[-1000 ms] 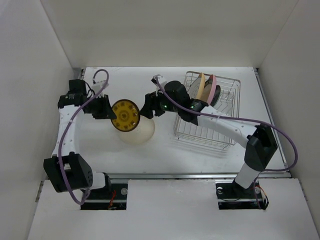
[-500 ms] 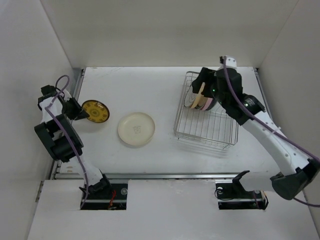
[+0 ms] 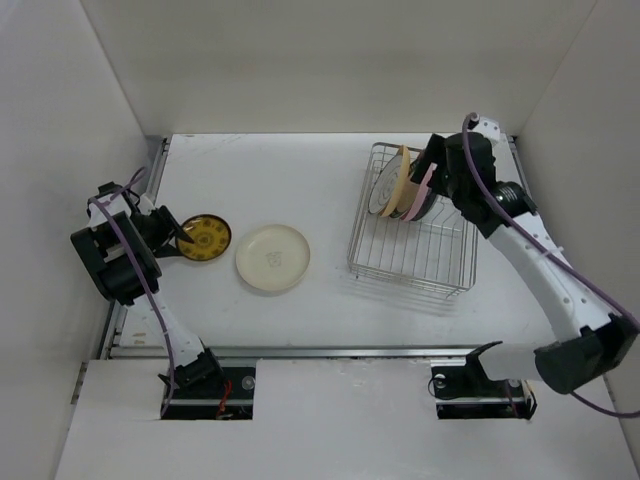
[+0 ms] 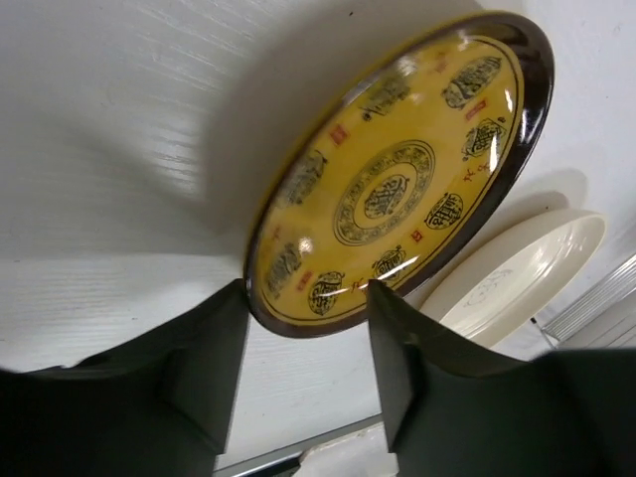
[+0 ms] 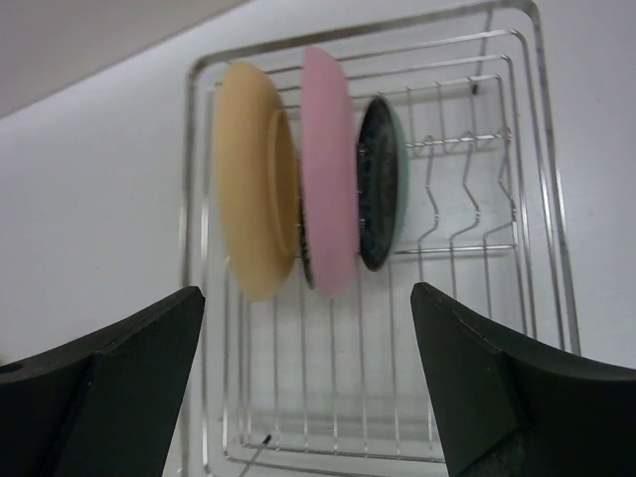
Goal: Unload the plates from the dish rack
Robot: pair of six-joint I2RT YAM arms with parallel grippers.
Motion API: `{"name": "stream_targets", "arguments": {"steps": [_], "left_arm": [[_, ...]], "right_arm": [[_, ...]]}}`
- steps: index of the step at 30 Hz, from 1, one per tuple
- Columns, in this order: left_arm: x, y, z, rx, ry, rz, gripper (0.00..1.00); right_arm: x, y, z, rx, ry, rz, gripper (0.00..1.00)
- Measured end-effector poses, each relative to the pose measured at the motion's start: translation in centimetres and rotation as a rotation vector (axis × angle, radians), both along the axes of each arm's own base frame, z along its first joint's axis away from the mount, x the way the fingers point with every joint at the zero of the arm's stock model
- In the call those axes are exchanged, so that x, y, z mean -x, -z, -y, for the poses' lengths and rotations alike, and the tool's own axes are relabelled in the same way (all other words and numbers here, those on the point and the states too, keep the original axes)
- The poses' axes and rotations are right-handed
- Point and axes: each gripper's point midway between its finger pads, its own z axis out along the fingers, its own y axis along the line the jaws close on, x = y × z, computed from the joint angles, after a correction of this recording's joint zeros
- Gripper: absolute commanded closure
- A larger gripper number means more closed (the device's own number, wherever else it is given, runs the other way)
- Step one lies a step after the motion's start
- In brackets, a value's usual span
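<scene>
White table [image 3: 300, 170], right wrist shows teal plate [image 5: 382, 189] in dish rack [image 5: 467, 298]

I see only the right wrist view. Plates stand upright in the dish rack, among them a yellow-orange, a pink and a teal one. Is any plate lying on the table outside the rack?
Observer: Yes. A cream plate lies flat on the table, to the left of the dish rack.
Operator: Is it the only one there?
Observer: No. A dark-yellow patterned plate is further left, close beside the cream one, with a narrow gap between them.
Operator: And where is the left claw?
Observer: The left claw is at that patterned plate. Its fingers are apart and the plate's near rim is between them. I cannot tell whether they touch it.
</scene>
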Motion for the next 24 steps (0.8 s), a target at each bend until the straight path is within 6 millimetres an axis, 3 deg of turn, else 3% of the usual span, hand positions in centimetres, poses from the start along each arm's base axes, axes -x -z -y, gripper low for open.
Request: {"name": "stream_targets", "arguments": {"steps": [4, 8, 12, 14, 20, 24], "left_arm": [[0.4, 0.0, 0.1, 0.002, 0.0, -0.019, 0.45], [0.8, -0.1, 0.3, 0.007, 0.0, -0.031, 0.44], [2.0, -1.1, 0.9, -0.001, 0.001, -0.026, 0.43], [2.6, -2.3, 1.2, -0.023, 0.004, 0.0, 0.43], [2.9, -8.2, 0.8, -0.159, 0.038, 0.17, 0.43], [3.7, -10.7, 0.8, -0.228, 0.076, 0.241, 0.42]], "right_arm": [[-2.4, 4.6, 2.8, 0.041, 0.097, -0.129, 0.09], [-3.7, 6.9, 5.6, 0.032, 0.179, -0.184, 0.1], [-4.8, 7.4, 8.9, -0.027, 0.257, -0.174, 0.33], [-5.6, 8.0, 10.2, -0.042, 0.277, -0.175, 0.39], [-8.1, 13.0, 8.6, -0.056, 0.176, -0.267, 0.43], [-8.1, 15.8, 7.6, -0.061, 0.131, -0.328, 0.43]]}}
